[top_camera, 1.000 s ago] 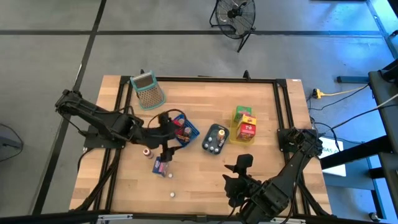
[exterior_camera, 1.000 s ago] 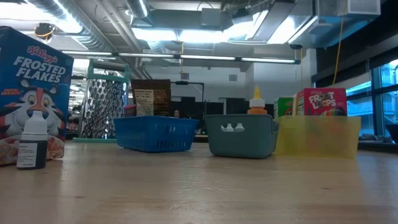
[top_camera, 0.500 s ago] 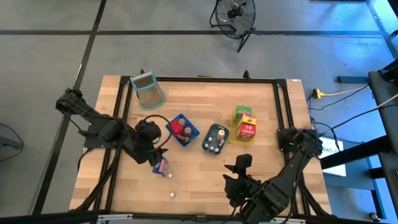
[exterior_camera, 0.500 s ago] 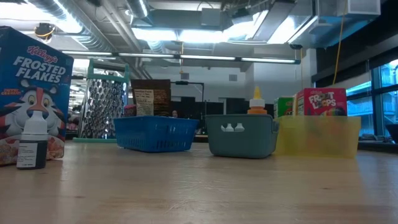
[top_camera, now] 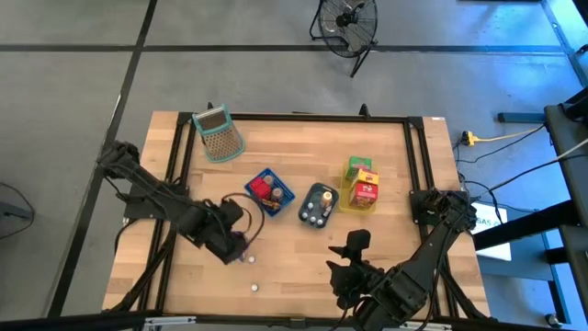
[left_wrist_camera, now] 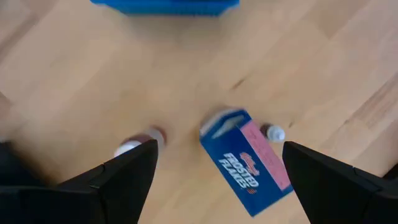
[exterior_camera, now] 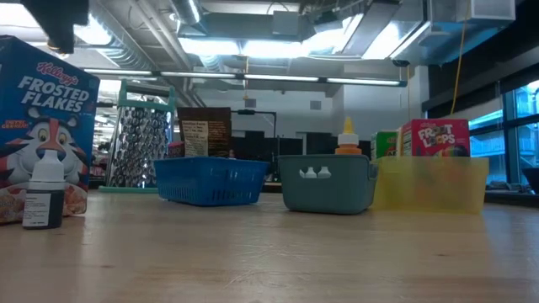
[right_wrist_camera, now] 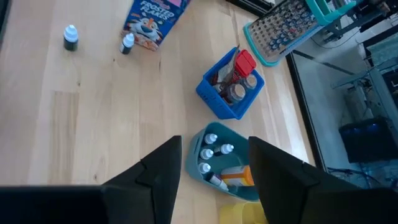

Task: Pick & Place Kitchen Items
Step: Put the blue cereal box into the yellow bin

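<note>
My left fingers (left_wrist_camera: 127, 180) hang spread apart above the pale wooden plank table (top_camera: 294, 267), over a small blue cardboard cereal box (left_wrist_camera: 245, 162). My right fingers (right_wrist_camera: 158, 174) stand parted, empty; grey concrete floor (top_camera: 73, 83) surrounds us.

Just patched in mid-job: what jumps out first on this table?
The left end effector hangs open over the Frosted Flakes box, with small dropper bottles beside it on the wood. Behind them sit the blue basket, grey bin and yellow tray in a row. The right end effector waits at the near edge.

Wooden table (top_camera: 303, 262): cereal box (left_wrist_camera: 247, 163), dropper bottles (right_wrist_camera: 70, 38), baskets (top_camera: 271, 193).
</note>
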You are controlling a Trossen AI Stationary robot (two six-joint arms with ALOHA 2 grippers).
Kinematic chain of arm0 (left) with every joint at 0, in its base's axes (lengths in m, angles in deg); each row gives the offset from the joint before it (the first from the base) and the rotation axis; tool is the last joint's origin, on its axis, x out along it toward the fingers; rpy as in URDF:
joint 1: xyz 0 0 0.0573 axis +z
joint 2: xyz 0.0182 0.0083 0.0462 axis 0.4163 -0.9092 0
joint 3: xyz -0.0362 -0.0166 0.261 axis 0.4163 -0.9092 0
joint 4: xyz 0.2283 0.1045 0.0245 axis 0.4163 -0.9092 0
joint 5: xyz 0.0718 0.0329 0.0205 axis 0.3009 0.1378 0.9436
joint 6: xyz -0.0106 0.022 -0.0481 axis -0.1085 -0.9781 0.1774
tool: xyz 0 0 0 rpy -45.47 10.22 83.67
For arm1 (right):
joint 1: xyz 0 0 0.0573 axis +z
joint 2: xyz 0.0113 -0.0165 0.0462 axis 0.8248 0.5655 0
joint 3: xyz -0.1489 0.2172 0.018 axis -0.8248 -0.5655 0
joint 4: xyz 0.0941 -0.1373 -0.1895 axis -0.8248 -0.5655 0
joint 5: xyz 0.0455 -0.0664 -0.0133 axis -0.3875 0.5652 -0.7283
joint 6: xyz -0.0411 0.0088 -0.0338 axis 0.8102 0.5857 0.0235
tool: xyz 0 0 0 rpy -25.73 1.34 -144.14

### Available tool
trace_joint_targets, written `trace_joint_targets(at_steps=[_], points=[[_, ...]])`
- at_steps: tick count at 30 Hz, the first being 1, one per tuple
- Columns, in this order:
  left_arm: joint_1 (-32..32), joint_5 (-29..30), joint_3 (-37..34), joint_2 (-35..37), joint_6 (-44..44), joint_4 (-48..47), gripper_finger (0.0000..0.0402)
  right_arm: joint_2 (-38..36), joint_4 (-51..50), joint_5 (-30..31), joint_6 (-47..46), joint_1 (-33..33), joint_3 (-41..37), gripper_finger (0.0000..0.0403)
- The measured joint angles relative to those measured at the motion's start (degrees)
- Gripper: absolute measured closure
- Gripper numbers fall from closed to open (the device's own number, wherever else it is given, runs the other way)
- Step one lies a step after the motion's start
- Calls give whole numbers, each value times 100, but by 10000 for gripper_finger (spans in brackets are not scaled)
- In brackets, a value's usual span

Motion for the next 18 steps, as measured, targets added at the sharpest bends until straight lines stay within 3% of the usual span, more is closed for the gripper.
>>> trace_joint_targets(at_steps=[10,18], points=[[-108,-168,2,-198,668,-15,60,22,111,-199,27,2,0,218],[-103,-406,2,-198,1821,7,60,44,111,-208,101,2,0,218]])
